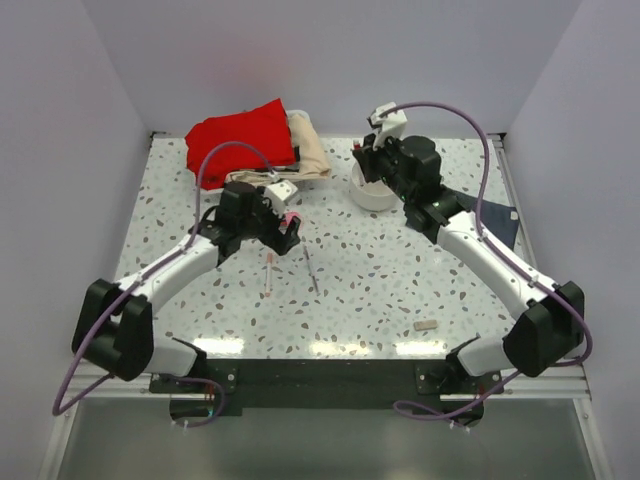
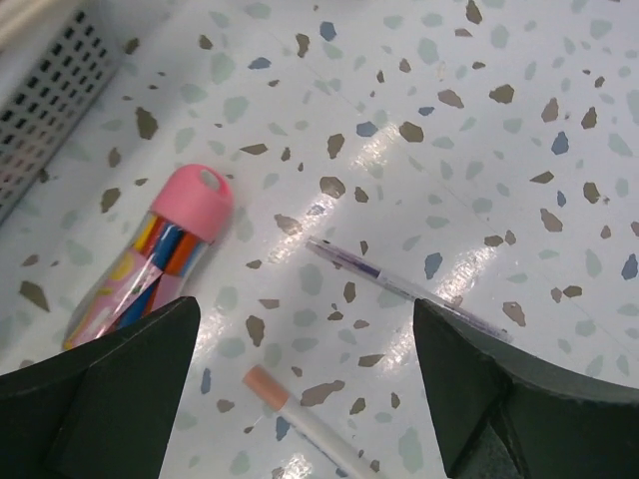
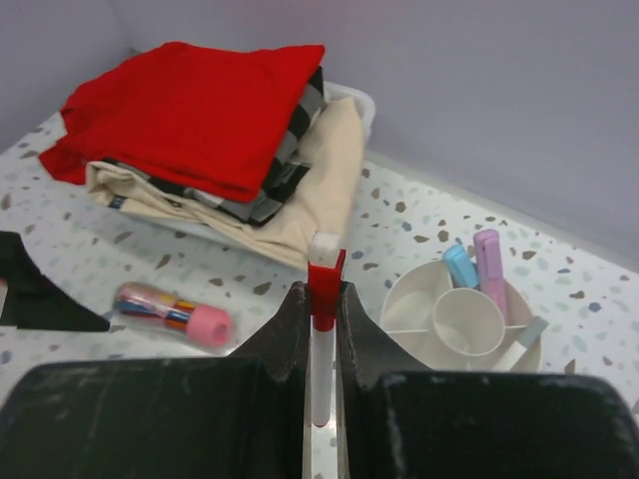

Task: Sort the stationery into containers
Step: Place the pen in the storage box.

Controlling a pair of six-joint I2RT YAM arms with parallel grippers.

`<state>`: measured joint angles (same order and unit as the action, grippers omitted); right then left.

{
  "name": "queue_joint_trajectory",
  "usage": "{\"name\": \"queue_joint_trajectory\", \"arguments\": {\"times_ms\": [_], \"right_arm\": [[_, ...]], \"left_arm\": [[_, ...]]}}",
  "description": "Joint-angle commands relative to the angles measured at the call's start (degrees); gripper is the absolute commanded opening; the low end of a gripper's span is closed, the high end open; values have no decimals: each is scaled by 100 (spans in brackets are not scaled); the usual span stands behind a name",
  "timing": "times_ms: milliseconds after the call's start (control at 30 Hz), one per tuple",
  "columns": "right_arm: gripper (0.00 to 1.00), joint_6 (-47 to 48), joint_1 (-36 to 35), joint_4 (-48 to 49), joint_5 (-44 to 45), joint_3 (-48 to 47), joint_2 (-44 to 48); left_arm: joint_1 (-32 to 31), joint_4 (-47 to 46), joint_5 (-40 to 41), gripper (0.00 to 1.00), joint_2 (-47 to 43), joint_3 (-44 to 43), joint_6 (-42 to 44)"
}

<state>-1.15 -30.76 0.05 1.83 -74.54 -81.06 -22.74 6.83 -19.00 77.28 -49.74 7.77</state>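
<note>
Evidently the right gripper (image 3: pixel 321 293) is clamped on a red pen (image 3: pixel 323 267) and holds it near the organiser (image 3: pixel 407 299), probably to drop it into a slot. The ring holds a blue marker (image 3: pixel 459 265) and a pink marker (image 3: pixel 488 255); the cup (image 3: pixel 467 321) looks empty. The left gripper (image 2: pixel 305 384) hovers, jaws wide apart, over the tube (image 2: pixel 160 254) and a thin pen (image 2: pixel 399 285) on the table, likely lining up a pick.

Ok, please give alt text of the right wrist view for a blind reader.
The right gripper is shut on a thin red-and-white pen, near a white round plastic organiser holding a blue marker and a pink marker.
</note>
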Motion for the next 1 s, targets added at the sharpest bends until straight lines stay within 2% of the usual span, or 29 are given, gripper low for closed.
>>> {"name": "queue_joint_trajectory", "arguments": {"times_ms": [0, 133, 267, 467, 967], "right_arm": [[0, 782, 158, 1795, 608, 633, -147], [0, 678, 491, 2200, 1047, 687, -384], [0, 186, 1193, 1964, 1188, 380, -736], [0, -61, 1765, 1779, 1154, -7, -1332], [0, -817, 1969, 1577, 688, -807, -2502]], "left_arm": [[-195, -209, -139, 93, 603, -536, 234], [-204, 37, -103, 93, 982, -1028, 119], [-213, 266, -16, 93, 1298, -1450, 172], [-239, 257, 20, 93, 1606, -1706, 111], [-327, 433, 195, 93, 2072, -2154, 137]]}}
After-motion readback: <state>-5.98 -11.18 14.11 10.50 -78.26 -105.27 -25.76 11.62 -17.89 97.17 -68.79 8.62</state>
